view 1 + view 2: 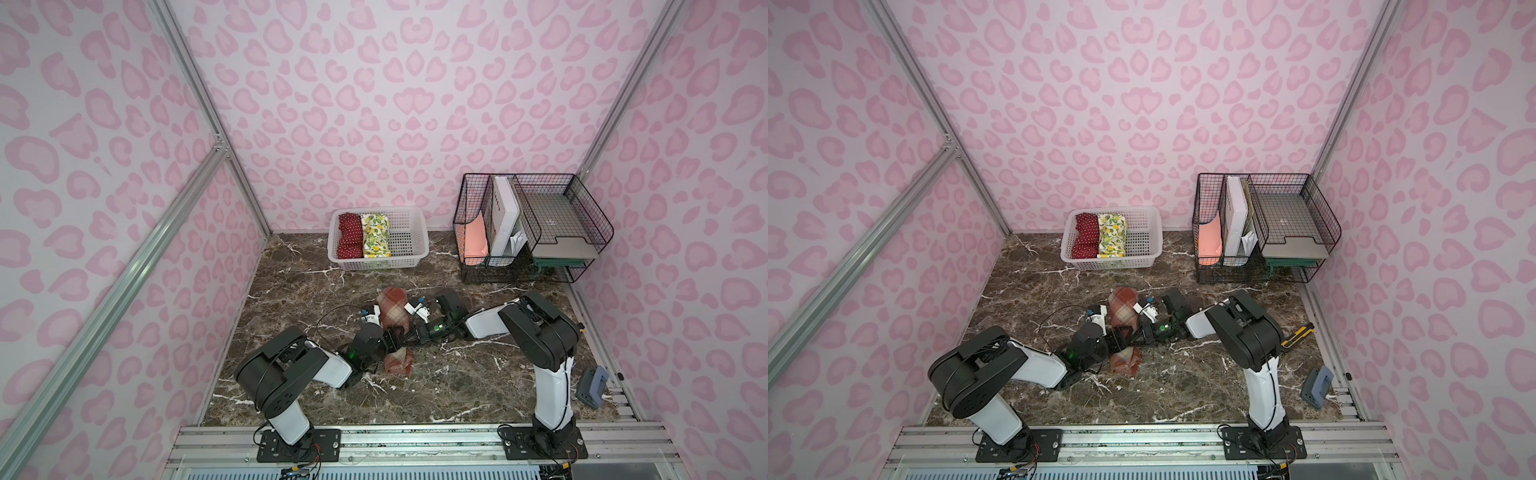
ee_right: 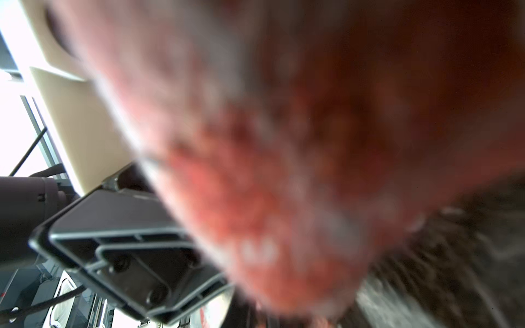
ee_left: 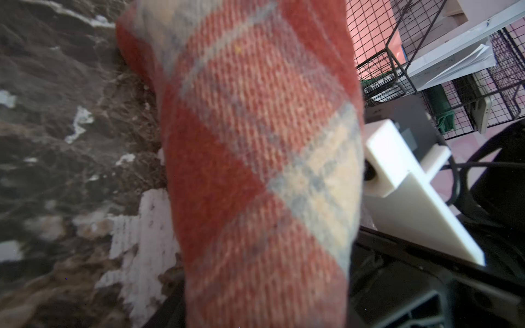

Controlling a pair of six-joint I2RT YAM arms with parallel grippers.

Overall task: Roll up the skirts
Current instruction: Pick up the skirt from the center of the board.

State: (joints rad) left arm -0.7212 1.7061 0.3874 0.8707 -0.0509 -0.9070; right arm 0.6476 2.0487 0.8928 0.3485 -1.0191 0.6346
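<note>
**Slack threatened in the plaid roll**

The right gripper is drawn shut at the middle of the plaid skirt. Whether a fold is pinched in it cannot be told, since its wrist view is filled by blurred red cloth. The left gripper is set against the same middle from the opposite side, and how its jaws stand cannot be told.

The skirt is seen in both top views as a thick roll on the marble table, with one end pointed toward the white basket. In the basket the red dotted skirt and the lemon skirt are laid side by side, already rolled.

Thick cloth is judged likely to spring open if the roll is released unevenly. If only an outer layer is caught, the roll could be unwound in a lift. Both ends would be left unsupported beyond the grippers in a lift, so sagging, or snagging on the basket rim, may be expected.
</note>
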